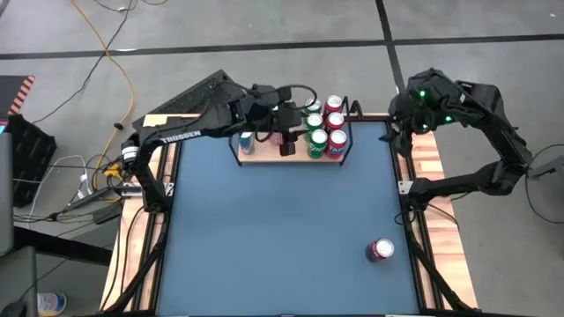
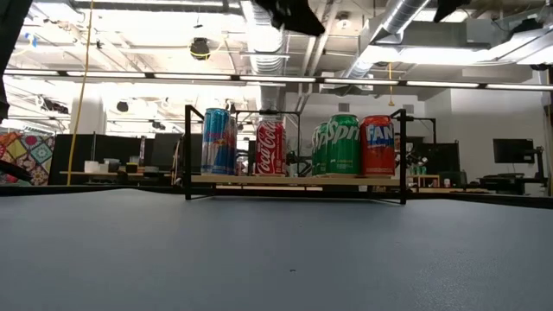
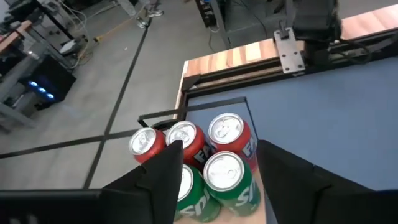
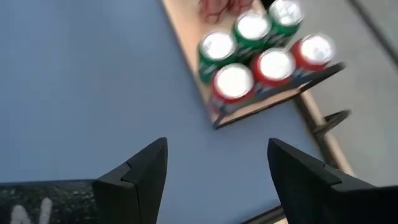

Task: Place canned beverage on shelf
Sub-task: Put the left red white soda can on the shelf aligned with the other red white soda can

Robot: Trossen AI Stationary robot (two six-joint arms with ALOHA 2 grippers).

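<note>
Blue tabletop (image 2: 276, 250) fills the foreground of our low view, and beyond it stands the small light-wood shelf with thin black wire frames at both ends (image 2: 294, 180), set near the far edge of the tabletop. On it, seen level, we count a tall blue and silver can (image 2: 218, 141) at one end, a red cola can (image 2: 270, 147) beside it, then a gap, then a green can (image 2: 341, 144) and a red-orange can (image 2: 378, 145) at the other end. From above we see that this last cluster is really several cans packed tightly together, green ones on the inner side and red ones on the outer side, touching one another. Our left pincer (image 1: 284, 123) hangs over the middle of the shelf, above the red cola can; its fingers (image 3: 161, 180) stand apart with nothing between them, and its wrist view looks past them onto the silver tops of the clustered cans. Our right pincer (image 1: 407, 119) waits off the far right corner of the tabletop, released and empty, its dark fingers (image 4: 146, 168) spread wide. One more red can (image 1: 381, 250) lies alone on the tabletop near its right edge, well apart from the shelf.
</note>
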